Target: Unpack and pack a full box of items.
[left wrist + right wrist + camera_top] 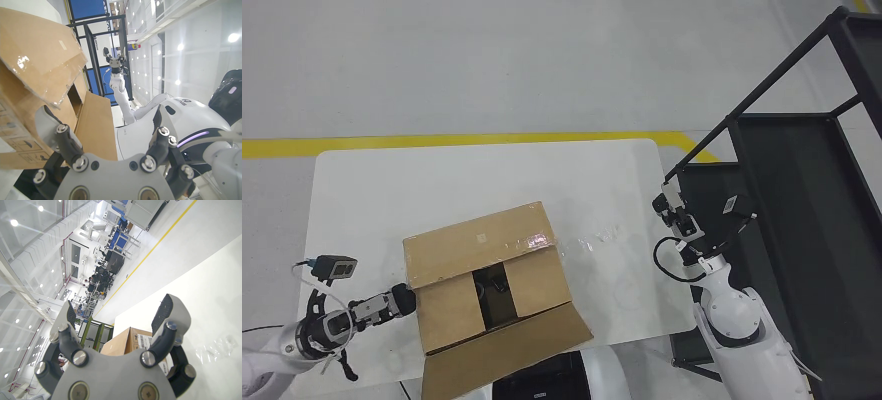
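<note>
cardboard box (482, 250) sits on the near-left part of the white table (442, 190), its opening facing up. its long axis runs left to right, with the right end turned slightly farther away. the far flap is folded forward over the far part of the box and the two side flaps lean in over the dark opening. the near flap hangs out past the table's near edge. a broad stretch of tabletop lies between the box and the far and right edges, with a crumpled piece of clear film (592, 240) just right of the box.

the left gripper (402, 298) is at the box's left wall, fingers spread apart. one finger (45, 121) rests against the cardboard and nothing is clamped.

the right gripper (672, 210) hangs raised at the table's right edge, well apart from the box. its fingers are spread and hold nothing. it is just beside the black shelf rack (802, 200), where a blue and yellow spray can (133, 46) stands.
</note>
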